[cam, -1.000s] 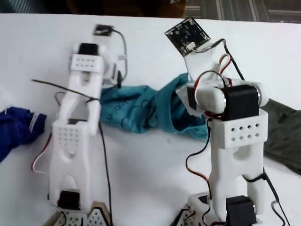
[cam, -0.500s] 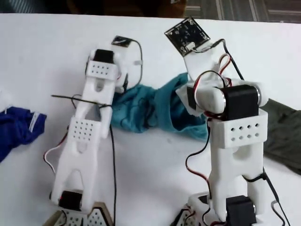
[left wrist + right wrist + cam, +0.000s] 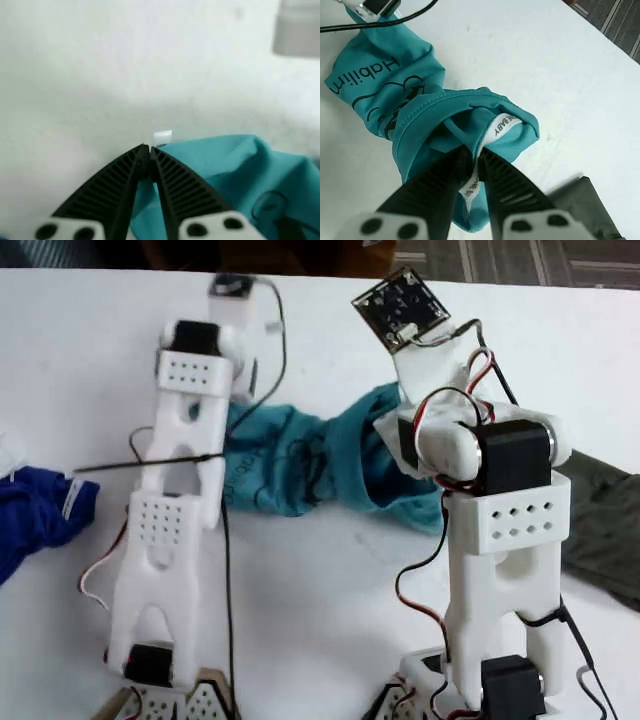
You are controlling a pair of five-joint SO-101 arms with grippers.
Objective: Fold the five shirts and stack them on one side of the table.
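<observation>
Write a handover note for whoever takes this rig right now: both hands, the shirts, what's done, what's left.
Left hand: shut on one end of the teal shirt, by a small white tag.
Right hand: shut on the teal shirt's other end, at the neck label.
Shirts: the teal one lies bunched on the table between the two arms; a blue shirt is crumpled beside the left arm; a dark green shirt lies beside the right arm.
Done: the dark green shirt is folded.
Left: spread and fold the teal shirt, then the others still unfolded, and stack them on one side.
</observation>
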